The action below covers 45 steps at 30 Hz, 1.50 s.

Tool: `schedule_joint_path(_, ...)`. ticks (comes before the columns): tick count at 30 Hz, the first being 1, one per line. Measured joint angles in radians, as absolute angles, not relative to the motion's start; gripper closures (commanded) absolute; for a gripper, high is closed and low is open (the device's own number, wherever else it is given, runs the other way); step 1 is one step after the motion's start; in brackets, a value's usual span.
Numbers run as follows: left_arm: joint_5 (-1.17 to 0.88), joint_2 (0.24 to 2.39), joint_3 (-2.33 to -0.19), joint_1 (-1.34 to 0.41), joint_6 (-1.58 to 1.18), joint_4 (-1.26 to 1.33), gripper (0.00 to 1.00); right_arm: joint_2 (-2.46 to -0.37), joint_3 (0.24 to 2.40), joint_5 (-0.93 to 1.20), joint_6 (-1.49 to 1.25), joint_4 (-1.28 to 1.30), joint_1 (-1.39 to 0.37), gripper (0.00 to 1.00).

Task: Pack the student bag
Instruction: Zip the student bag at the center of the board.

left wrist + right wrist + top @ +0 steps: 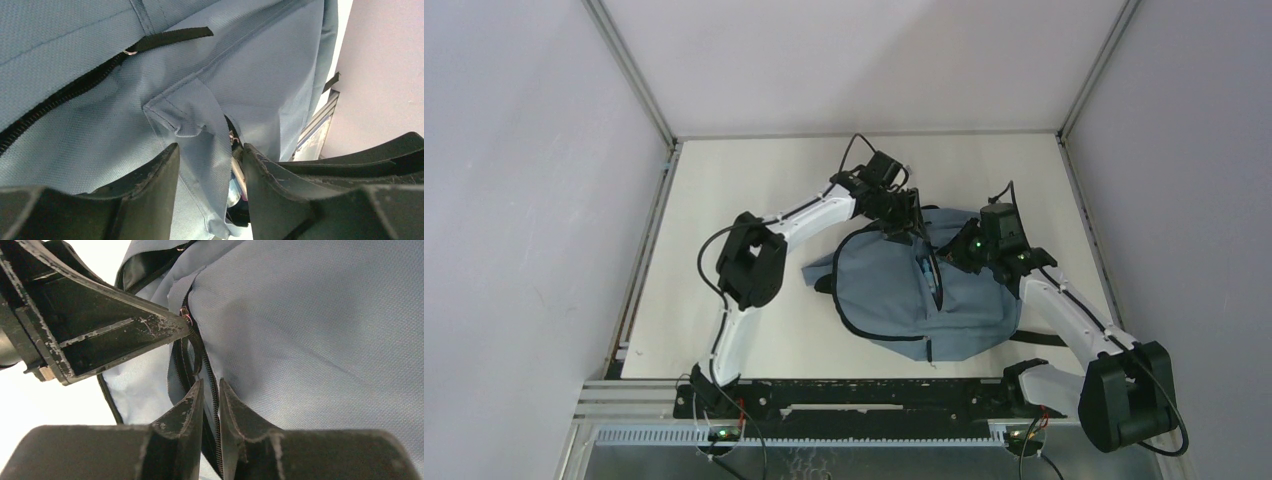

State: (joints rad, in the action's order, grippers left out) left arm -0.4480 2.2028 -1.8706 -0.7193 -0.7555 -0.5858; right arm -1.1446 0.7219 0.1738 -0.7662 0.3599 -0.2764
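Pale grey walls with aluminium corner posts enclose a cream table. A black mounting rail runs along its near edge under the two arm bases.

The student bag, dusty blue with black zip lines, lies flat on the right half of the table, with one black strap trailing off its right side. Only the top view shows the whole bag and both arms reaching in from either side.

The left wrist view shows a black pull tab on a small metal ring at the end of a zip line, and a loose fabric flap hanging down. The right wrist view shows a second zip line along the bag's opened seam, with a finger of the other arm just above it.

The left pincer sits at the bag's far edge. It is released, the jaws well apart, with the flap hanging between them. The right pincer is by the bag's opened seam. It is released too, the jaws only a narrow slit apart, with the zip line running through the gap.
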Motion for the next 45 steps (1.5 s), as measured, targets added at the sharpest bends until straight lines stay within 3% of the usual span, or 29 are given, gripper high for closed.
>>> schedule_joint_path(4, -0.46, 2.216, -1.872, -0.712, -0.761, -0.574, 0.51, -1.145, 0.722, 0.178, -0.773, 0.355, -0.276, 0.62)
schedule_joint_path(22, -0.537, 2.247, -1.872, -0.68, -0.805, -0.499, 0.52, -1.241, 0.722, 0.236, -0.86, 0.237, -0.247, 0.63)
schedule_joint_path(28, -0.553, 2.248, -1.872, -0.672, -0.805, -0.496, 0.51, -1.279, 0.722, 0.252, -0.871, 0.214, -0.242, 0.75)
schedule_joint_path(34, -0.56, 2.253, -1.872, -0.671, -0.805, -0.495, 0.52, -1.296, 0.722, 0.255, -0.878, 0.211, -0.242, 0.99)
schedule_joint_path(35, -0.562, 2.254, -1.872, -0.671, -0.805, -0.494, 0.52, -1.296, 0.722, 0.255, -0.88, 0.211, -0.242, 1.0)
schedule_joint_path(38, -0.565, 2.258, -1.872, -0.671, -0.812, -0.49, 0.59, -1.296, 0.722, 0.255, -0.88, 0.211, -0.241, 1.0)
schedule_joint_path(42, -0.573, 2.263, -1.872, -0.669, -0.823, -0.486, 0.85, -1.291, 0.722, 0.253, -0.879, 0.214, -0.241, 1.0)
schedule_joint_path(45, -0.583, 2.271, -1.872, -0.668, -0.842, -0.474, 0.98, -1.272, 0.722, 0.252, -0.877, 0.226, -0.24, 1.0)
